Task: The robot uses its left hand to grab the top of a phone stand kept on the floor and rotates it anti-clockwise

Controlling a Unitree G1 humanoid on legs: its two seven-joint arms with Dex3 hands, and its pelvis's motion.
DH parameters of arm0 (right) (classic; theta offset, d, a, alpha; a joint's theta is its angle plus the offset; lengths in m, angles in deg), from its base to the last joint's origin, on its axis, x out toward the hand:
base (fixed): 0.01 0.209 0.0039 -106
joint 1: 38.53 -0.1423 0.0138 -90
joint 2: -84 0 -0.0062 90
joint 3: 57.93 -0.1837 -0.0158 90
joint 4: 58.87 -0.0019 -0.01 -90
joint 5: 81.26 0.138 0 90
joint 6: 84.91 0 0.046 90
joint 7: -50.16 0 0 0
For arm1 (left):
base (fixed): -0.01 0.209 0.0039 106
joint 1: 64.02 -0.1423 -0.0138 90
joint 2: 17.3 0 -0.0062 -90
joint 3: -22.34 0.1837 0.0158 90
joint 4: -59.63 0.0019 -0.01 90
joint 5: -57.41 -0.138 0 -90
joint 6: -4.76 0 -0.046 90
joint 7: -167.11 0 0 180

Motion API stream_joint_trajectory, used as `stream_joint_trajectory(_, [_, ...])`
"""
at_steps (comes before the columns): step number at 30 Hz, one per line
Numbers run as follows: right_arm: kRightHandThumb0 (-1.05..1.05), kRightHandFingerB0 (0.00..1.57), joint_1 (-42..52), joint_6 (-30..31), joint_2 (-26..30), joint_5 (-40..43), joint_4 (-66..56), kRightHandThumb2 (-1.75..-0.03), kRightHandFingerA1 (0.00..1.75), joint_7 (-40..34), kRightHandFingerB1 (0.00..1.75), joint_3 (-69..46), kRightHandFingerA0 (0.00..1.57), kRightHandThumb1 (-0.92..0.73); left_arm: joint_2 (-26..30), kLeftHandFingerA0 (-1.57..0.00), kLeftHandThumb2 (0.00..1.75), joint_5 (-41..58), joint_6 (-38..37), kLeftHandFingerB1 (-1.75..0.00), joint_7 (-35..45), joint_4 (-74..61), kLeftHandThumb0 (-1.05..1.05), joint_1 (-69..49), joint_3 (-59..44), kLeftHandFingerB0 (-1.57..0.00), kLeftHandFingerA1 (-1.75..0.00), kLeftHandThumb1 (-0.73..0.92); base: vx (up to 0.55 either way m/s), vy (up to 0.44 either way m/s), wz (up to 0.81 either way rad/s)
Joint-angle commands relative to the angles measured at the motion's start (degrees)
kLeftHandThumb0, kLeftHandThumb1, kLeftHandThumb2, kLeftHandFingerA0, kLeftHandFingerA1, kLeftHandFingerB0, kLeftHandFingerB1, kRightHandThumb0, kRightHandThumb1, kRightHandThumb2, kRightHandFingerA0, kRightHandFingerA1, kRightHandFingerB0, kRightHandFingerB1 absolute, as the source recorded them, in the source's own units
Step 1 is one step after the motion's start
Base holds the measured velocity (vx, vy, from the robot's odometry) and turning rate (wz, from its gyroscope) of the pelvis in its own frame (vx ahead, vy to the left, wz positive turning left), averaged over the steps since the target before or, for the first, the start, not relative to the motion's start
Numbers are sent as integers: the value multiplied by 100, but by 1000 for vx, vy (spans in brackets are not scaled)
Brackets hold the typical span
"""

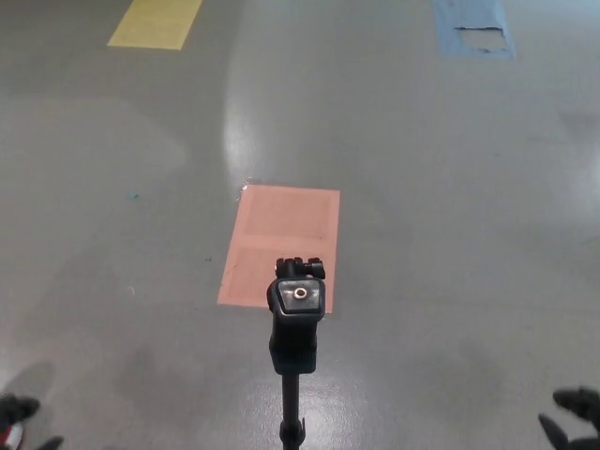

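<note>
The phone stand (298, 309) rises straight toward the head view at lower centre. Its black clamp head has a round screw on top, and its thin pole (292, 412) runs down out of the bottom edge. Nothing touches the stand. A small black part of my left hand (17, 412) shows at the bottom left corner, far to the left of the stand. A black part of my right hand (574, 412) shows at the bottom right corner, equally far off. Both hands are set wide open.
The floor is grey and glossy. A pale orange rectangle (281, 225) is marked on it just beyond the stand's head. A yellow patch (155, 23) lies at the far left and a worn blue patch (473, 28) at the far right.
</note>
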Motion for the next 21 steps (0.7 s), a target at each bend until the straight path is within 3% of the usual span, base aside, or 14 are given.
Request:
stream_joint_trajectory(1, [-78,0,-176,-343,186,-137,389,-105,45,344,20,110,11,-72,215,-10,89,-245,-447,-32,286,381,-70,160,205,-5,-40,63,0,0,0])
stream_joint_trajectory(2, [-78,0,-185,-367,188,-145,416,-105,45,336,20,126,11,-72,215,-10,89,-232,-482,-32,275,400,-70,161,211,-5,-40,63,0,0,0])
stream_joint_trajectory(3, [-77,0,-196,-370,180,-158,425,-104,46,325,21,140,12,-72,219,0,105,-218,-518,-48,252,402,-34,153,200,0,-47,52,0,0,0])
stream_joint_trajectory(5, [-78,0,-209,-398,172,-162,457,-105,44,327,19,151,8,-72,179,0,104,-110,-719,-48,150,376,-34,115,113,0,-47,50,0,0,0])
stream_joint_trajectory(6, [-78,0,-207,-409,173,-147,472,-104,44,342,19,137,9,-72,147,-12,86,-38,-859,-26,130,343,-69,96,53,-4,-41,60,0,0,0])
stream_joint_trajectory(8, [-79,0,-209,-413,183,-165,497,-105,44,352,18,147,9,-72,63,-2,90,93,-1272,-20,107,181,-70,59,-61,-1,-37,55,0,0,0])
stream_joint_trajectory(12, [-79,0,-258,-375,169,-181,521,-104,45,357,19,163,12,-71,-74,-5,82,376,-1810,-15,175,-300,-71,-27,-326,-5,-23,49,0,0,0])
stream_joint_trajectory(18, [-80,1,-251,-344,157,-124,552,-104,43,406,17,126,8,-71,-63,-1,83,700,-2333,-18,433,-3141,-68,-929,-406,0,-16,48,0,0,0])
stream_joint_trajectory(21, [-80,0,-258,-336,176,-163,551,-104,44,400,18,163,8,-71,23,0,84,836,-2319,-13,570,-4367,-77,-1270,-414,0,-8,51,0,0,0])
